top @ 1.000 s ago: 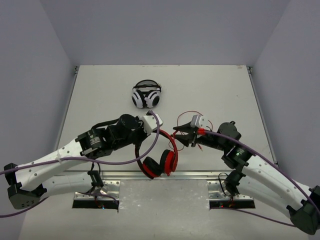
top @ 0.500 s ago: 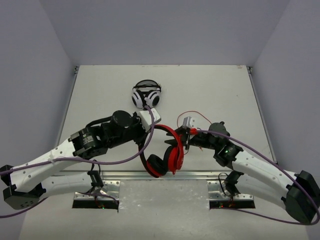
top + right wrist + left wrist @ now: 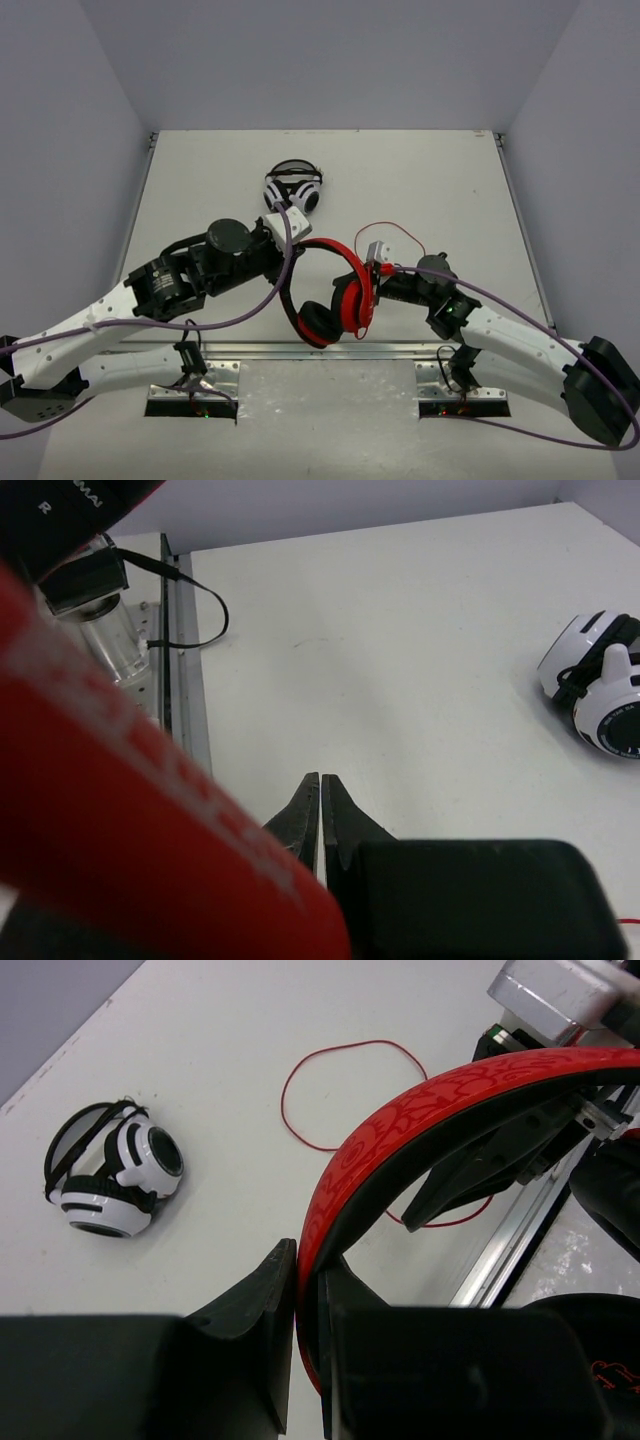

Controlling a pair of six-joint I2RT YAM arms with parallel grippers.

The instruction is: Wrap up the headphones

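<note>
The red headphones (image 3: 338,255) hang lifted above the table's near edge, with the ear cups (image 3: 345,305) low. My left gripper (image 3: 300,245) is shut on the red, black-lined headband (image 3: 430,1110); the band runs between its fingertips (image 3: 308,1260). The thin red cable (image 3: 395,228) loops on the table behind the headphones (image 3: 300,1070). My right gripper (image 3: 375,280) sits right behind the right ear cup, jaws shut (image 3: 321,778) with only a hairline slit. A red bit of cable stays at its wrist; the gripped stretch is hidden. The headband blurs the left of the right wrist view (image 3: 120,810).
White-and-black headphones (image 3: 292,190) lie at the middle back of the table (image 3: 110,1170), (image 3: 600,690). A metal rail (image 3: 250,350) runs along the table's near edge. The left arm's purple cable (image 3: 285,290) hangs across the red headphones.
The left gripper has lifted and turned the headphones to the right, so the headband now arches higher. The right gripper has moved left and down, up against the ear cup.
</note>
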